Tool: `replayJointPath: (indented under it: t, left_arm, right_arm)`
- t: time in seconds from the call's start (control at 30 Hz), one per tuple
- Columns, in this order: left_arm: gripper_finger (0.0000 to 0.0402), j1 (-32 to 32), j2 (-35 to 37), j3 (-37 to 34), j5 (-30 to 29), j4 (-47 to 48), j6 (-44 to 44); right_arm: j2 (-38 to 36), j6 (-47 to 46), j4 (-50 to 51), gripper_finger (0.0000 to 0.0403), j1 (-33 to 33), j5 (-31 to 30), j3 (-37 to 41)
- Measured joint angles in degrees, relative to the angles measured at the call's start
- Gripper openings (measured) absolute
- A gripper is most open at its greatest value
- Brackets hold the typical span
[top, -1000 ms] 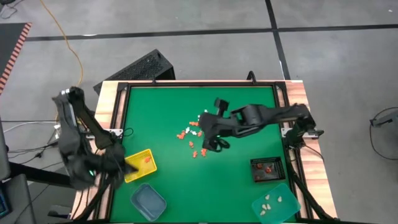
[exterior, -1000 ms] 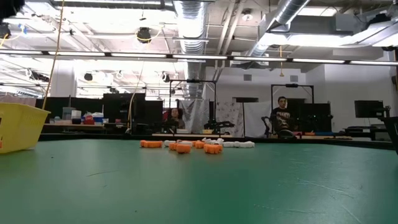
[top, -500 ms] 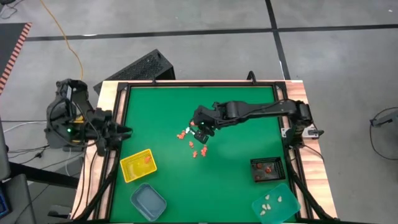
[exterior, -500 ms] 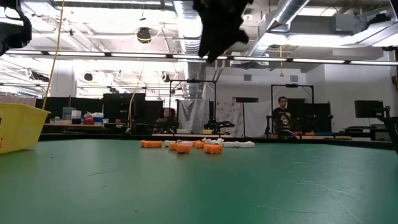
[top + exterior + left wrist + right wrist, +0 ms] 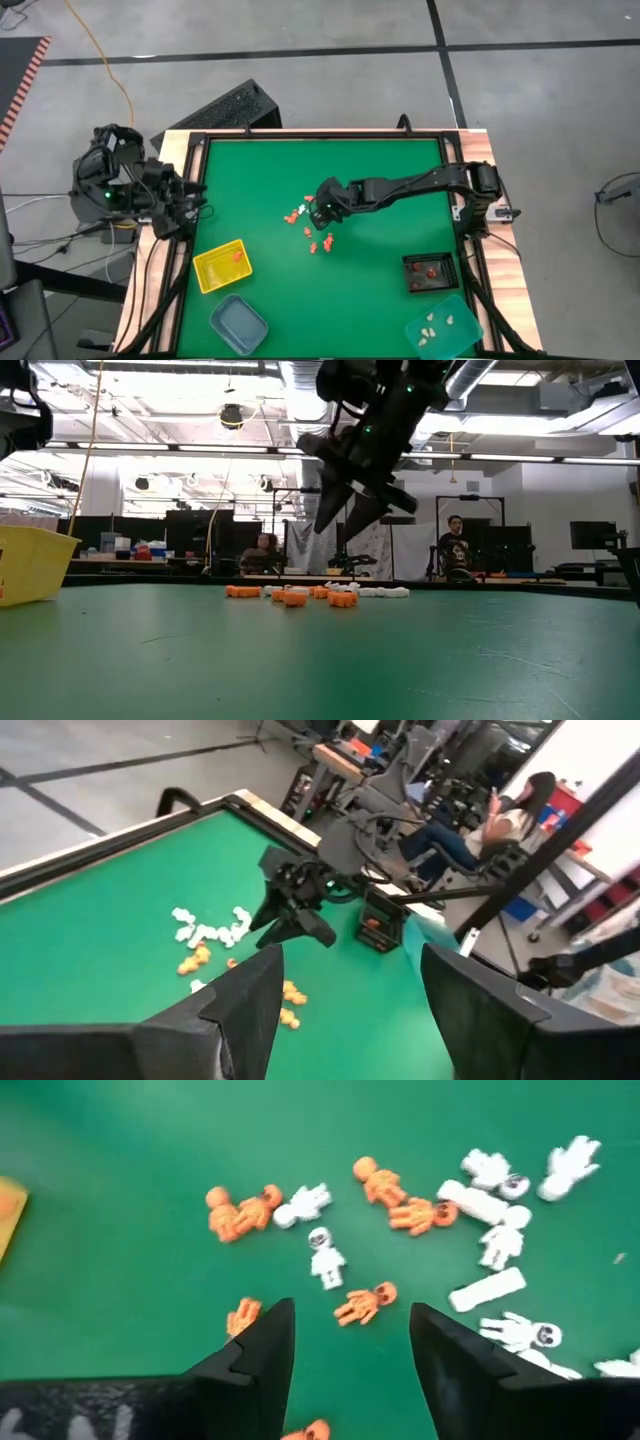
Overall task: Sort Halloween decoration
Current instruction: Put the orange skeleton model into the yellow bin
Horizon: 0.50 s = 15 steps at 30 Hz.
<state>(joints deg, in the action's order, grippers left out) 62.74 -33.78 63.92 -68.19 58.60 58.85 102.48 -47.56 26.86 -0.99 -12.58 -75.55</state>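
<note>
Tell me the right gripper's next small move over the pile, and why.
Probably lower straight down and close on the orange figure lying between its fingers. The right gripper hangs open above the scattered decorations at mid-table, holding nothing, and that figure lies apart from its neighbours. The left gripper waits open at the table's left edge.

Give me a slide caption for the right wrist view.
Open right pincer hovers above scattered orange and white skeleton figures on the green table.

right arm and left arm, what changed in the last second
The right gripper came down lower over the scattered trinkets, fingers open. The left gripper rose from the yellow tray to the table's left edge. Trinkets and trays stayed put.
</note>
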Motion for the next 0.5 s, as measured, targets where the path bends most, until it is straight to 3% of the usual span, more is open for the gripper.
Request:
replayJointPath:
  t: [0.3,0.5]
  left_arm:
    - [0.0226,0.0,0.0,0.0,-1.3,3.5,6.3]
    - [0.0226,0.0,-0.1,0.0,1.5,5.5,5.5]
  right_arm:
    - [3.0,-2.0,-1.1,0.0180,-0.7,-1.7,0.5]
    - [7.3,17.8,-3.3,0.0177,-0.7,12.4,-3.0]
